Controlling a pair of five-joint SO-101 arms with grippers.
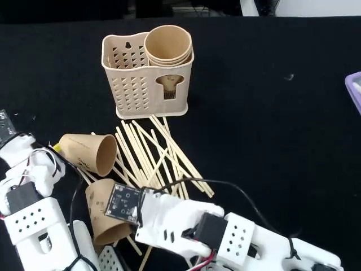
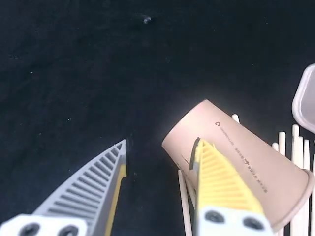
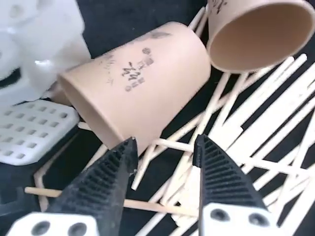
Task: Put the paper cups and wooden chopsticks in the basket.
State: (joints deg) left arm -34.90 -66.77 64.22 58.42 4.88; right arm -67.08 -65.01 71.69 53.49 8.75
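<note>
1. Black cloth covers the bench [image 1: 271, 124]. High view: the basket [image 1: 132, 84] stands upright at the far side, with a stack of paper cups [image 1: 167, 44] nested in its right compartment. Loose chopsticks [image 1: 161, 152] fan out criss-crossed just near of it. The left cup [image 1: 89, 152] lies on its side, mouth facing right. The near cup [image 1: 104, 214] lies among the sticks beside the right arm [image 1: 225, 231]. Both arms crowd the near-left corner, so a knock between them looks the likeliest upset. A bumped basket might also tip.

2. Left wrist view: the left claw [image 2: 160, 142] is released. One finger hangs above the side of the left cup [image 2: 236, 157] near its base, and the other is over bare cloth. Closing here would probably catch only the rounded base, so the cup could roll off or crumple. A line of small dark print and a little symbol run along the cup; I leave them unread.

3. Right wrist view: the right claw [image 3: 166, 142] is likewise released. It is poised over crossed chopsticks [image 3: 236, 128] just beside the mouth rim of the near cup [image 3: 138, 83]. A pinch may snag the cup's edge with the sticks, or lift one stick and lever the others away. Dark brush-like characters mark that cup's side, too slanted to make out.
</note>
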